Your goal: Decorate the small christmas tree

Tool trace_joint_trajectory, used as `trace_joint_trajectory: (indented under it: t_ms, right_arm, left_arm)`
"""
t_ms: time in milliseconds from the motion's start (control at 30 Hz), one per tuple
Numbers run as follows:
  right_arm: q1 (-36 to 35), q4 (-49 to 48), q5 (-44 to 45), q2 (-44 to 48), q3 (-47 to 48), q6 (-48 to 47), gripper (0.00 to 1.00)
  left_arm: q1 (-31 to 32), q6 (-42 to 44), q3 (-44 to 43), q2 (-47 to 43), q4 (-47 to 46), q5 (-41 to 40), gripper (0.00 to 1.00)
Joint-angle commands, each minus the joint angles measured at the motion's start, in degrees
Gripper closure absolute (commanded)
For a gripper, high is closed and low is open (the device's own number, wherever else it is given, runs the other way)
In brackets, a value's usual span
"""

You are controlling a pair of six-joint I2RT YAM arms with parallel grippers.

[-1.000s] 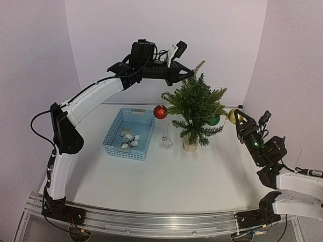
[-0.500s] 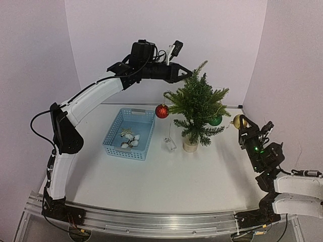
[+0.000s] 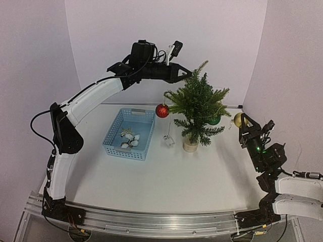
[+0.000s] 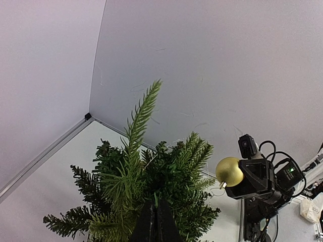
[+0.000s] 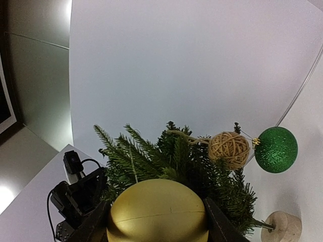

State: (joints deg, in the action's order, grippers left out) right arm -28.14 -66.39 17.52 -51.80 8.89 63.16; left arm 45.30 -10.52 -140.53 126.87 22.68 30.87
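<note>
From above, the small christmas tree stands upright on the bench, right of a blue basket. A red bauble hangs on its left side and a green bauble on its right. The left fingers are pressed together at the tree's upper left branches, just beside the leaning tip. The right fingers sit apart from the tree on its right, clamped on a gold bauble.

The left wrist camera shows its fingers closed to a single point at the bottom edge, buried among the top needles; whether a sprig is nipped between them I cannot tell. The gold bauble shows beyond the foliage, held by the other arm.

The right wrist camera shows both fingers flanking the gold bauble. The tree stands behind it, not touching, and carries a twine ball beside the green bauble
</note>
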Motion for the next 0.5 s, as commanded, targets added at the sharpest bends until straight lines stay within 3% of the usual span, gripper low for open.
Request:
trace_joint_trajectory:
  t_ms: [0,367,467]
  right_arm:
    - [0.2,-2.6,-5.8,1.9,4.2,-2.0,1.00]
    - [1.0,-2.6,-9.7,-5.2,14.1,-7.1,1.00]
    - [1.7,-2.6,-8.4,-5.5,13.1,-6.7,1.00]
  left_arm:
    - [0.1,0.2,1.0,-0.5,5.5,0.4,1.00]
    - [0.1,0.6,1.5,-0.9,5.4,0.5,1.00]
    - [0.1,0.7,1.5,-1.0,5.4,0.4,1.00]
